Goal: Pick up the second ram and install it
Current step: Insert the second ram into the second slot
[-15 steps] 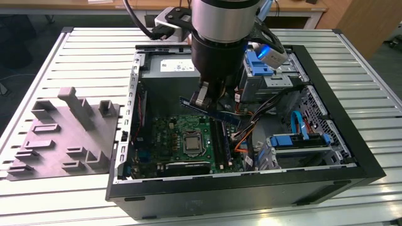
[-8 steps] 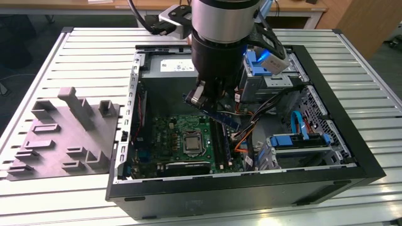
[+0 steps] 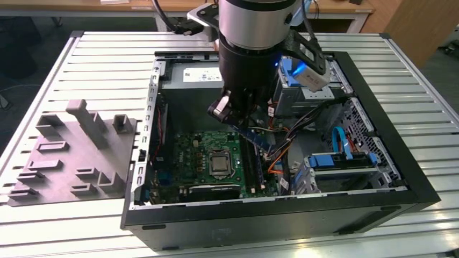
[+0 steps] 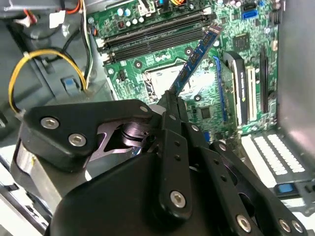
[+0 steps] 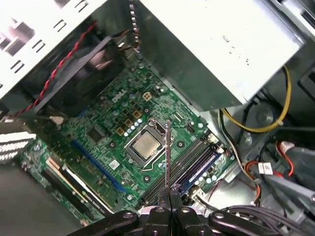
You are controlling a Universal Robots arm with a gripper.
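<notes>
Exterior view looks steeply down on the open computer case (image 3: 251,226) from well back, whole case in shot. Both wrist views ride close above the motherboard (image 5: 113,137) inside that case, peering past the gripper (image 5: 168,191) from different sides. All three share that board.

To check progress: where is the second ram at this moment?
The second ram is clamped in the gripper, tilted above the motherboard inside the open case, toward the exterior view's right of the processor socket.
</notes>
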